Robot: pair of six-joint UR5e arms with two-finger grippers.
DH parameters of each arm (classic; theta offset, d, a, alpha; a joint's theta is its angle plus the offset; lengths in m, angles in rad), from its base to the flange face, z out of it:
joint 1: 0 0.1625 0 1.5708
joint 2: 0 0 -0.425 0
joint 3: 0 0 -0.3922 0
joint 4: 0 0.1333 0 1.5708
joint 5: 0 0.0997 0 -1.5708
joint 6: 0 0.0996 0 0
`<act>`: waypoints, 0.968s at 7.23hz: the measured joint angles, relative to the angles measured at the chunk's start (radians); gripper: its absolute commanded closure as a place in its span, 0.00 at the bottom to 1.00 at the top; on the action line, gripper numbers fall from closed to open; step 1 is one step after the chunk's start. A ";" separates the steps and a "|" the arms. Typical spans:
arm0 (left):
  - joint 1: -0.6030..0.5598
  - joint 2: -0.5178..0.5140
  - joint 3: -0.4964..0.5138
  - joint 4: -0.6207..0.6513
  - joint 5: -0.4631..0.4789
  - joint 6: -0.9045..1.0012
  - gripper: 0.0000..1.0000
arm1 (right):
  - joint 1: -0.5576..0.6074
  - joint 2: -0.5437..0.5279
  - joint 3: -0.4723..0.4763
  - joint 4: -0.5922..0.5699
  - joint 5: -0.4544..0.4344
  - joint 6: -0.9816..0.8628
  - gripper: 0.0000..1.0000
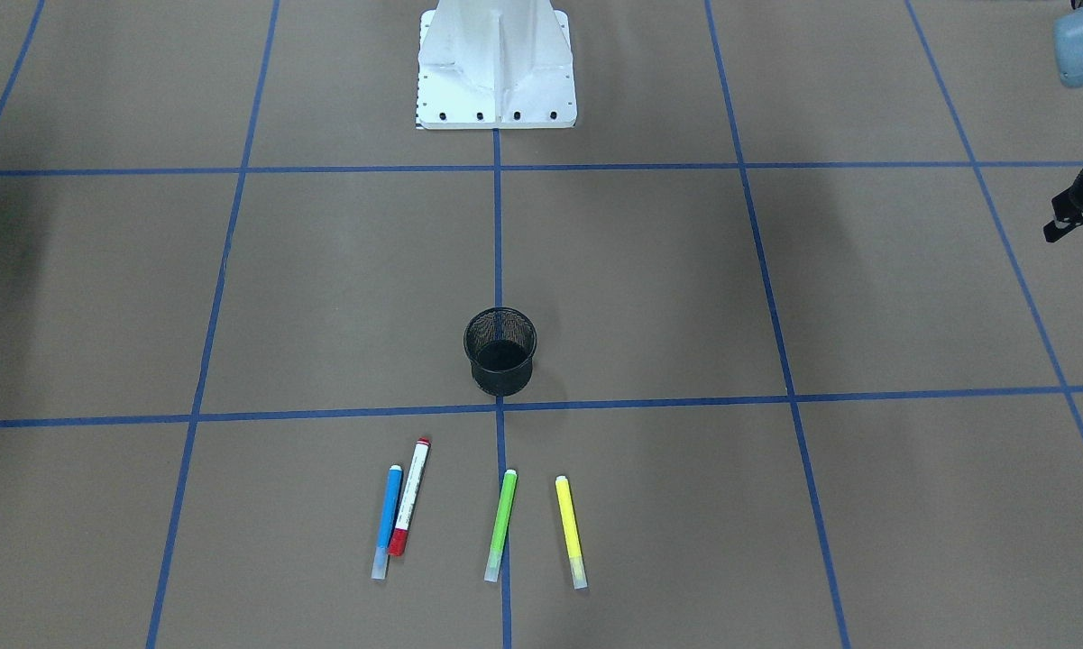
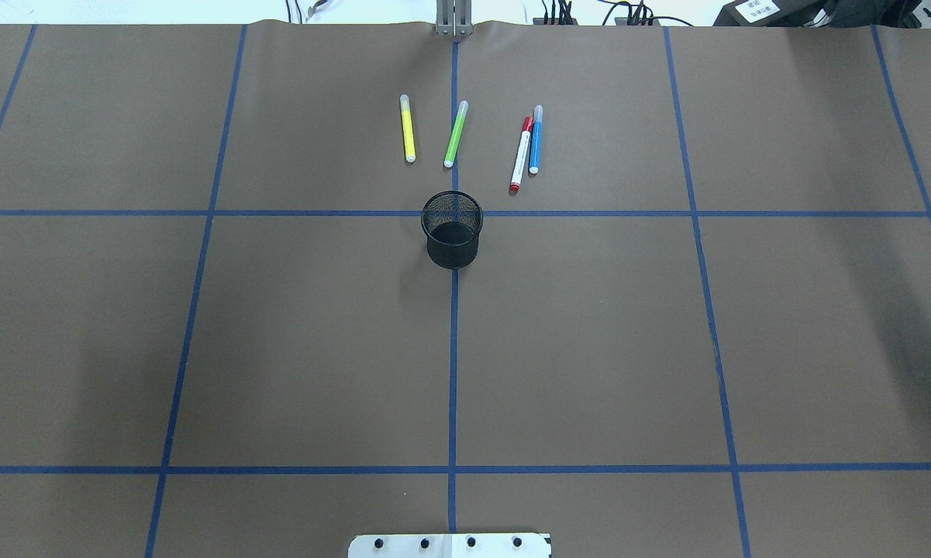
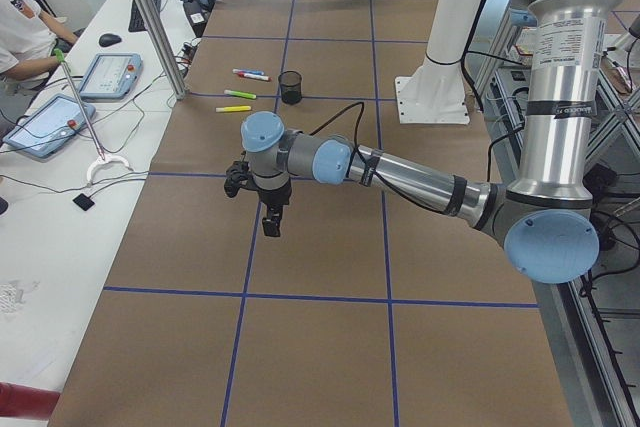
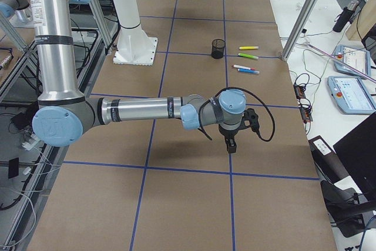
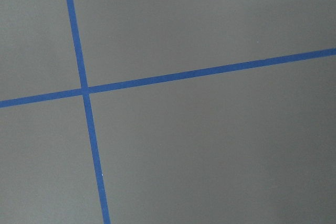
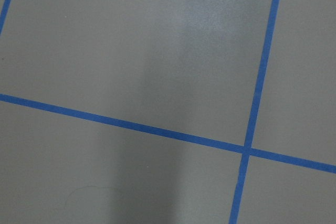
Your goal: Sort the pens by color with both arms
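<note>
Four pens lie side by side on the brown table beyond the cup: blue (image 1: 386, 521), white with red ends (image 1: 409, 497), lime green (image 1: 501, 525) and yellow (image 1: 570, 532). In the overhead view they are yellow (image 2: 408, 129), green (image 2: 455, 134), white-red (image 2: 520, 155) and blue (image 2: 536, 139). My left gripper (image 3: 272, 222) hangs above the table far from the pens, seen in the exterior left view and at the right edge of the front view. My right gripper (image 4: 230, 145) hangs likewise at the other end. I cannot tell whether either is open or shut. Both wrist views show only bare table and blue tape.
A black mesh cup (image 1: 500, 351) stands upright at the centre line, just on the robot's side of the pens, also in the overhead view (image 2: 453, 230). The white pedestal (image 1: 496, 63) stands at the robot's edge. Blue tape lines grid the table. Operator desks with tablets (image 3: 105, 75) lie beyond the far edge.
</note>
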State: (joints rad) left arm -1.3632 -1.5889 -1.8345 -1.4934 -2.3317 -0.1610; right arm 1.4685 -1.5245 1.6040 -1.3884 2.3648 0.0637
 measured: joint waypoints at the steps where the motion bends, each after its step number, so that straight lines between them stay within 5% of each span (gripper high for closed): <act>1: -0.002 0.002 -0.004 -0.005 -0.003 -0.001 0.00 | -0.001 -0.021 0.022 -0.004 -0.007 -0.004 0.00; 3: -0.009 0.003 -0.005 -0.012 -0.002 0.051 0.00 | -0.002 -0.059 0.070 -0.020 -0.054 -0.004 0.00; 7: -0.019 0.002 0.053 -0.002 0.001 0.116 0.00 | -0.003 -0.068 0.085 -0.089 0.001 0.004 0.00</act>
State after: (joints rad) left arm -1.3822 -1.5873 -1.7817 -1.4952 -2.3308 -0.0451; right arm 1.4658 -1.5922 1.6886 -1.4770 2.3656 0.0673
